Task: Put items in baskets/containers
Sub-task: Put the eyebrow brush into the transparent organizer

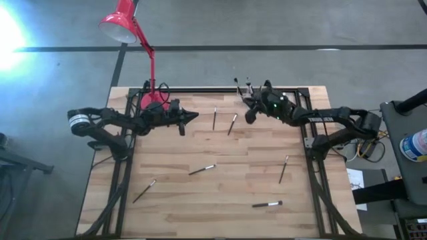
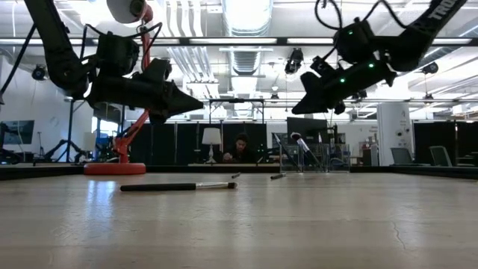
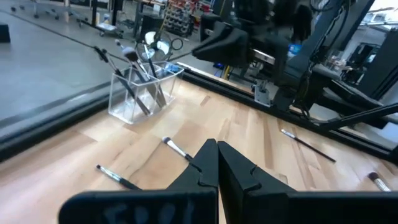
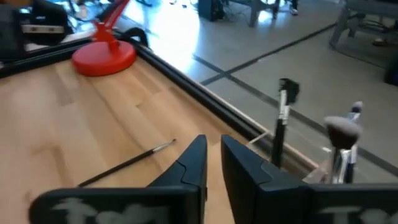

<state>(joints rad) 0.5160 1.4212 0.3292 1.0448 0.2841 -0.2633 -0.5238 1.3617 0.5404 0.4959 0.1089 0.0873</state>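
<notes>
Looking across your desk point(image 1: 220, 193), you have pale wood planks with a visible grain, framed by a dark metal rail.

Brushes: thin, straight sticks, dark handles, silvery ferrules, small dark tips. Six lie loose. Two sit near the far edge at mid-desk, one point(image 1: 214, 118) just beside the other point(image 1: 232, 124). One point(image 1: 201, 169) lies at the centre, one point(image 1: 144, 191) toward the near left corner, one point(image 1: 283, 169) toward the right edge, one point(image 1: 267, 204) by the near edge.

Organiser point(image 3: 144, 91): clear, glossy plastic, boxy, thin upright walls, standing at the far edge right of centre. It holds a handful of brushes leaning at angles, bristle ends up; one fluffy head point(image 4: 341, 130) shows in the right wrist view. You cannot count them exactly.

Lamp point(image 1: 123, 25): glossy red shade, thin red arm, round red base at the far left corner.

Your left hand point(image 1: 193, 117) hovers above the desk just right of the lamp base, its dark wedge-shaped fingers pressed together, holding nothing. Your right hand point(image 1: 249, 103) hangs just beside the organiser, fingers a narrow slit apart, nothing between them.
</notes>
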